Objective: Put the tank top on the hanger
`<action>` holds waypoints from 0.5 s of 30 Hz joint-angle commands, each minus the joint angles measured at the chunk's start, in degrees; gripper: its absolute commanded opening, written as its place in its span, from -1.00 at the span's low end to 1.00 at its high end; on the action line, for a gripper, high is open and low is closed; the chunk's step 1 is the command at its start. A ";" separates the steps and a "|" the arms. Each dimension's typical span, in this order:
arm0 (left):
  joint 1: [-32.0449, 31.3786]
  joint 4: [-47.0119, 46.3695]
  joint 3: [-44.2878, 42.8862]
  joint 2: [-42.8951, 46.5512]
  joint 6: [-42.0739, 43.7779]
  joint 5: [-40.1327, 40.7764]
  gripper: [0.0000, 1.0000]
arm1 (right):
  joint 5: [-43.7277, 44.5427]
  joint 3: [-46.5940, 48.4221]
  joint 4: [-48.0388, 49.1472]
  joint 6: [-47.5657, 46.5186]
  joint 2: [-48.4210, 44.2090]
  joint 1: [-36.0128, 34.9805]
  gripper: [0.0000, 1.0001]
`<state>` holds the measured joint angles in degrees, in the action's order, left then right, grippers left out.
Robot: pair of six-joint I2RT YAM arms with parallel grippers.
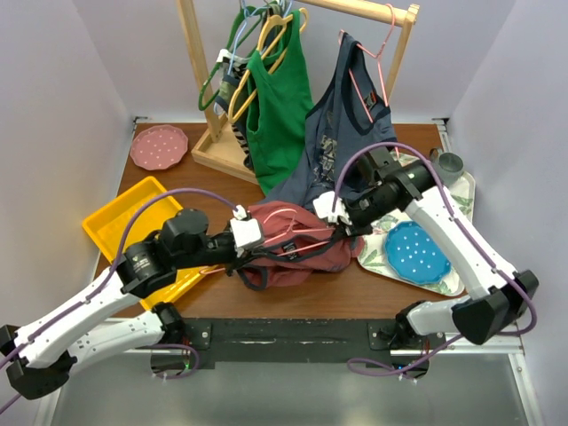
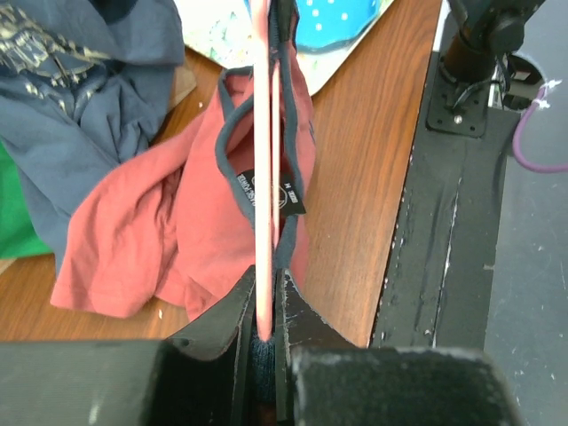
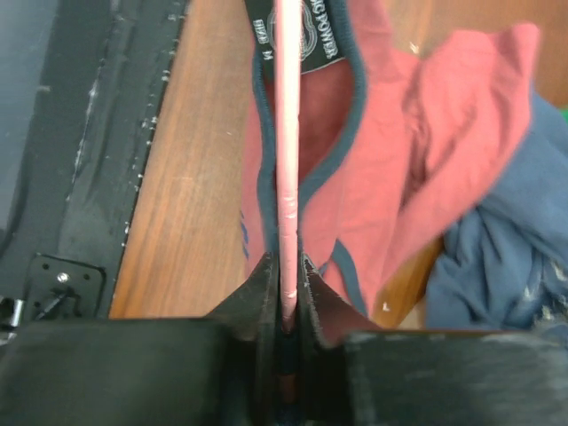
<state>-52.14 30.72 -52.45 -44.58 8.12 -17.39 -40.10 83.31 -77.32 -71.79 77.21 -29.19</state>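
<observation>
Well above the bench [image 1: 373,297] the left jaws are pressed together on the thin pink wire of the hanger [image 2: 264,177], and a fold of navy trim seems to be caught beside it. The right jaws pinch the same wire from the opposite end, as the right wrist view shows. The hanger therefore sits high over the bench, held between the two arms.

The red top [image 1: 297,262] hangs crumpled over the bench under and around that wire. Its neck opening, with the label, sits against the wire. Some cloth looks threaded over the wire, though I cannot tell how much.

I judge the top to be light, limp cloth. It will sag, bunch and slide along a smooth wire, and it gives nothing to push against. The trimmed edges at the neck and armholes, near a shoulder strap, look like the firmest places to take it.

The hanger looks light and stiff but springy, and apt to twist in a pinch. It is best gripped at its bar or a shoulder corner.

Beyond, a navy top [image 1: 342,133] drapes from the rack [image 1: 217,155] down to the red top's far edge, so a snag is possible there.
</observation>
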 commanded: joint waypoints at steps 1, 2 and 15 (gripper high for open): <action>0.11 -4.88 1.03 2.30 -0.82 0.23 -1.00 | -6.04 0.89 -7.93 0.15 3.47 -0.08 -1.00; 0.11 -4.79 1.46 2.65 -1.35 1.64 -1.00 | -6.92 1.59 -8.20 1.20 2.78 -0.08 -1.00; 0.11 -1.45 2.52 17.31 -6.45 28.53 1.00 | 6.76 -2.10 7.70 34.59 -11.97 1.93 -1.00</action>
<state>-52.14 30.11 -49.89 -31.35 3.68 0.80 -39.38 81.36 -76.25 -51.94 72.20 -28.95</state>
